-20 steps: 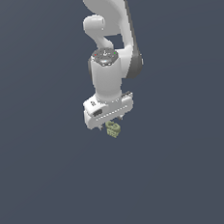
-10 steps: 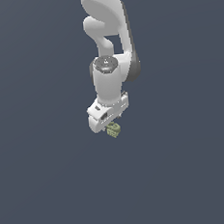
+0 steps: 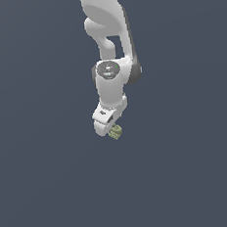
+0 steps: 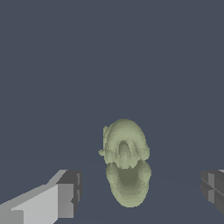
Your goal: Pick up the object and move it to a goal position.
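Below my down-reaching arm, the gripper (image 3: 112,131) stands with jaws spread wide, untouching the object (image 4: 126,166), which looks olive-green, lumpy and ridged.

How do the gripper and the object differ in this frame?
Colour: the gripper is white with dark grey finger pads; the object is olive green. Size: the gripper is far larger than the object. Shape: the gripper's fingers are blocky and flat-faced; the object is lumpy and ridged. The wrist view shows the object between the spread fingers, touching neither.
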Controlling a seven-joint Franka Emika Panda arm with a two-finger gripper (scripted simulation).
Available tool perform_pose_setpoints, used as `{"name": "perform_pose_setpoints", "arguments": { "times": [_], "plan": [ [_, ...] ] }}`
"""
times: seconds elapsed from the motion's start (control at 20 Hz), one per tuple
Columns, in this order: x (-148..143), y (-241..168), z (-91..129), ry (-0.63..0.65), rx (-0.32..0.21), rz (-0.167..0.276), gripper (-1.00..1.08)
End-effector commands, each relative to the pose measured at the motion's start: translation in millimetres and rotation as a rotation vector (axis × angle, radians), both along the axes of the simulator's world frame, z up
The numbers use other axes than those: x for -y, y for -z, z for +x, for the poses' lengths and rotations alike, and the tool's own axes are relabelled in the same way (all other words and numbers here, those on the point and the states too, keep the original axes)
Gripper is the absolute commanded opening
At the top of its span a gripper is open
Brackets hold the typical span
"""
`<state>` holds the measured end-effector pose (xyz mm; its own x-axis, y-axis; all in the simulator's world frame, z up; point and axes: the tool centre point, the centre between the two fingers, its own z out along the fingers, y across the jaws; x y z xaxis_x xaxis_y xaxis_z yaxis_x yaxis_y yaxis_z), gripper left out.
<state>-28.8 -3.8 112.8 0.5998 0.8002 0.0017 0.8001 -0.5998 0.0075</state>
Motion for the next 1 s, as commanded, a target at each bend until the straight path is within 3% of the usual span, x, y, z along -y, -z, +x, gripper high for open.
{"name": "perform_pose_setpoints", "arguments": {
  "times": [0.0, 0.55, 0.95],
  "plan": [
    [-0.6, 2.8, -2.2, -0.033, -0.003, 0.001, 1.0],
    [-0.9, 9.0, -4.6, -0.063, -0.007, 0.003, 1.0],
    [-1.4, 44.8, -5.9, -0.067, -0.007, 0.003, 1.0]
  ]
}}
